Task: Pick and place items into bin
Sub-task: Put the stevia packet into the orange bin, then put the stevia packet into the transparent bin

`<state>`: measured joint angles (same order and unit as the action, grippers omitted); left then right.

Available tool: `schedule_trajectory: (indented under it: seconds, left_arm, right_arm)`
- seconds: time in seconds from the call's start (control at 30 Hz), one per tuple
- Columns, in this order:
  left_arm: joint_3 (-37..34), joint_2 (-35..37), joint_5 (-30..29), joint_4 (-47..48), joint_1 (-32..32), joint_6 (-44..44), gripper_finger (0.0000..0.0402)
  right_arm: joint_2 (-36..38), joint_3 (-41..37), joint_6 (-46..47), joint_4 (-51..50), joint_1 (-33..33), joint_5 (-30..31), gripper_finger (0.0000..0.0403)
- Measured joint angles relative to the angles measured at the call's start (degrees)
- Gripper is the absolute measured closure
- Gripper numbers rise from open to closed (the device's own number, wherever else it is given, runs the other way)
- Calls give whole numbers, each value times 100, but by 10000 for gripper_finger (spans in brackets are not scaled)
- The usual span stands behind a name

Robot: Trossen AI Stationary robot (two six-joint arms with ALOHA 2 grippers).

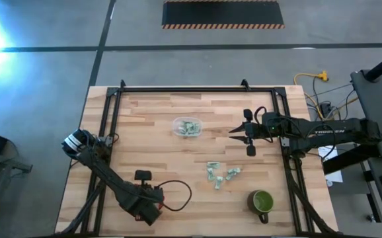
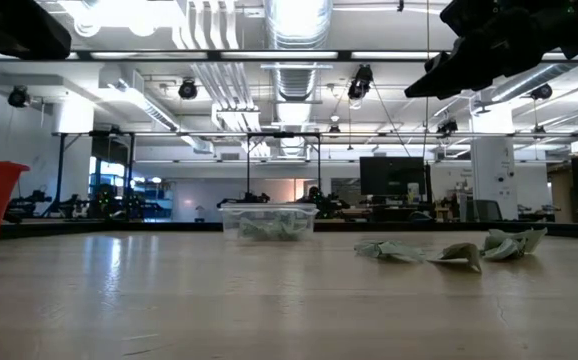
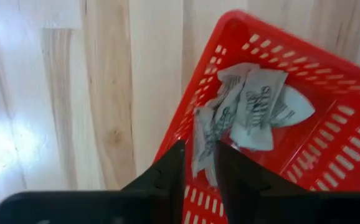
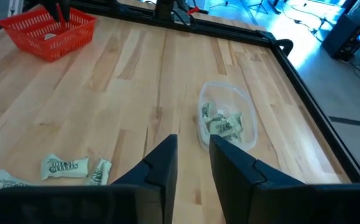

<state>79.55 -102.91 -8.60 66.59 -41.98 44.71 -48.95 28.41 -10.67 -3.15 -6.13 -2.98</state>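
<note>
Table [image 1: 158,132]: a pale wooden top with a dark frame along its edges; everything below stands or lies on it.

Left arm [image 1: 108,177]: it runs from the left edge toward the near side of the table and ends over the red basket.

Right arm [image 1: 323,130]: it comes in from the right edge and reaches toward the middle, raised above the wood.

Red basket [image 4: 48,31]: a red plastic basket with slotted walls, near the front left corner of the table. In the high view the left arm hides most of it.

Green mug [image 1: 262,201]: upright near the front right corner, well apart from both arms.

Clear container [image 1: 187,127]: a small transparent tub near the centre of the table, with several wrapped pieces inside.

Left gripper [image 3: 198,163]: it hangs over the red basket with its fingers slightly apart, holding nothing, above the wrapped items on the floor of the basket.

Right gripper [image 1: 246,137]: it hovers between the clear container and the loose pieces, holding nothing; the fingers stand a little apart.

Loose items [image 1: 219,173]: a small group of pale green-and-white wrapped pieces on the bare wood, in front of the clear container and to the left of the green mug.
</note>
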Motion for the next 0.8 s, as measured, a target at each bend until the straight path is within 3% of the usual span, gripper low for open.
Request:
schedule_trajectory:
  seconds: [0.23, 0.37, 0.53, 0.8]
  left_arm:
    - [58, 0, 0, 3, 13, -52, 294]
    - [226, 0, -87, 50, 52, -461, 290]
    - [283, 67, -1459, 49, 106, -1349, 290]
    - [270, 87, -3566, 29, 261, -2283, 290]
  right_arm:
    - [0, -15, 17, 6, 0, -33, 328]
    - [-20, -95, -54, -8, 0, -725, 325]
    - [-335, -121, -112, 17, 2, -1512, 316]
    - [-1702, -125, -21, 561, 218, -1553, 307]
